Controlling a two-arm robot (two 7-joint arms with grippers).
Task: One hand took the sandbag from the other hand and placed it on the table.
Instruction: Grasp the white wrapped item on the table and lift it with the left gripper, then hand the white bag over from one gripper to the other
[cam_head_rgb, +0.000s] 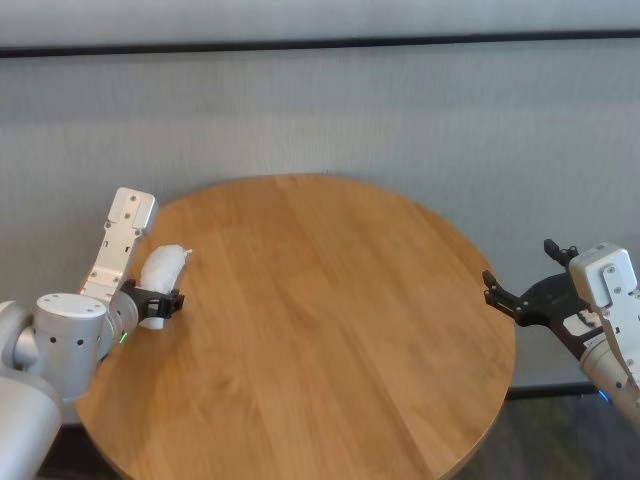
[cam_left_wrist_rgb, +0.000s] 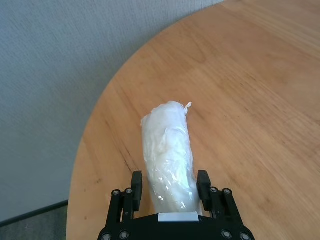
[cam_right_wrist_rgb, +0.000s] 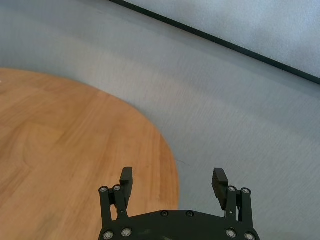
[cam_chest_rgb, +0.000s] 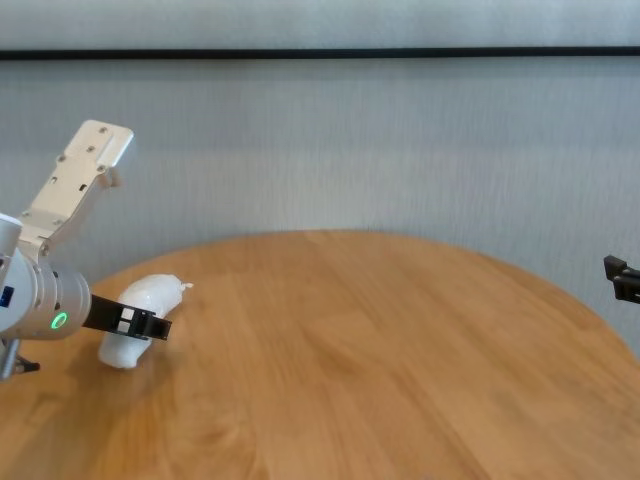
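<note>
Left gripper (cam_left_wrist_rgb: 169, 187) jaws flank sandbag (cam_left_wrist_rgb: 168, 150); knot visible.

My right end effector (cam_chest_rgb: 622, 278) cut off at chest view edge; sandbag (cam_left_wrist_rgb: 168, 159) middle hidden under my left end effector (cam_left_wrist_rgb: 170, 186).

Sandbag (cam_left_wrist_rgb: 169, 157) white, glossy, crinkled. Table (cam_head_rgb: 330, 330) warm light brown, plank grain. Left gripper (cam_left_wrist_rgb: 169, 192) black, green ring on silver wrist. Right gripper (cam_right_wrist_rgb: 172, 180) black. Wall (cam_head_rgb: 400, 110) pale grey, dark stripe.
</note>
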